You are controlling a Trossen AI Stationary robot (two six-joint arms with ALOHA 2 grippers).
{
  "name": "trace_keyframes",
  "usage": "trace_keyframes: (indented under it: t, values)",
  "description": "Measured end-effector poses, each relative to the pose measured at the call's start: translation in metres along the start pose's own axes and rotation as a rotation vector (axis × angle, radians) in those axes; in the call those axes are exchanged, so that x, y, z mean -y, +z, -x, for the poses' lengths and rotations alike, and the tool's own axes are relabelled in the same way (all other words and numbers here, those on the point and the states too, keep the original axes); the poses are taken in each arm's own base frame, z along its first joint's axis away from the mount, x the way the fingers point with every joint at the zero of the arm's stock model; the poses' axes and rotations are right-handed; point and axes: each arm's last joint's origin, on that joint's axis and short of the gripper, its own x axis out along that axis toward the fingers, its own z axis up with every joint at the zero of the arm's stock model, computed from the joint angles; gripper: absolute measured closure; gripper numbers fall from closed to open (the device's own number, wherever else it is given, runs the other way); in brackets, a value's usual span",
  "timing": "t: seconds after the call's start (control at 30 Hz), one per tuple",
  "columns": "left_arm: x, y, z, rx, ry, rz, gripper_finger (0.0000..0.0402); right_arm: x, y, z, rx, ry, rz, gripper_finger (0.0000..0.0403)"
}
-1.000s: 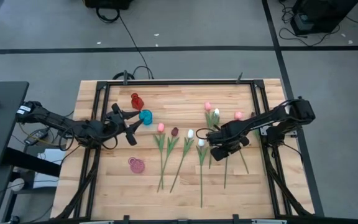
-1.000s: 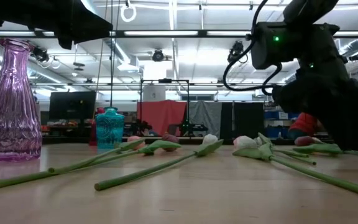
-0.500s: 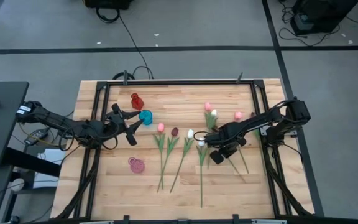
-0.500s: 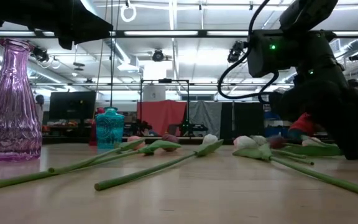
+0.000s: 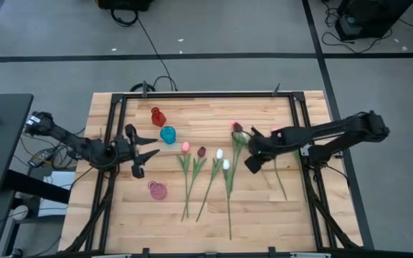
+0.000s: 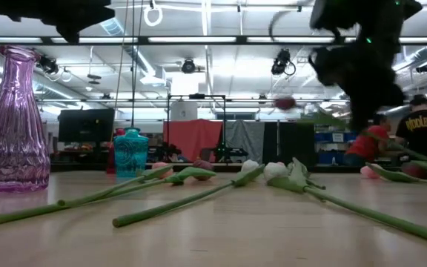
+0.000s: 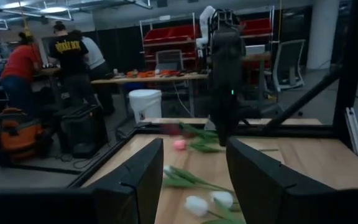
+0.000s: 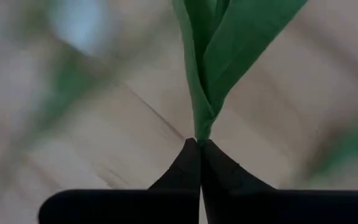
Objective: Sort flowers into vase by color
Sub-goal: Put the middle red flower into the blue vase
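Right claw (image 5: 253, 152) pinched shut on a maroon tulip (image 5: 238, 129), lifted off the tabletop (image 5: 278, 215), bud ahead of the claw. Red vase (image 5: 157, 115) well beyond, nearer the part-open left claw (image 5: 143, 145).

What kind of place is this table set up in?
Probably a robotics lab or workshop: shelves with red bins stand behind workbenches, people work at a bench, and rows of ceiling lights run over an open hall. The wooden table stands on a taped concrete floor.
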Motion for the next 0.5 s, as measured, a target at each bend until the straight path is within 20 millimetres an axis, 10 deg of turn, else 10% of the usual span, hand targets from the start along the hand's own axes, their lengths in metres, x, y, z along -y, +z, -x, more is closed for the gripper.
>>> trace_keyframes:
  t: [0.23,0.5]
  values:
    - [-0.008,-0.022,0.012,0.004,0.076,-0.004,0.022,-0.035,0.041,0.016,0.426,0.403,0.284,0.0395]
    - [-0.019,-0.032,0.023,0.047,0.129,-0.008,0.022,-0.051,0.084,-0.01,0.683,0.584,0.431,0.0394]
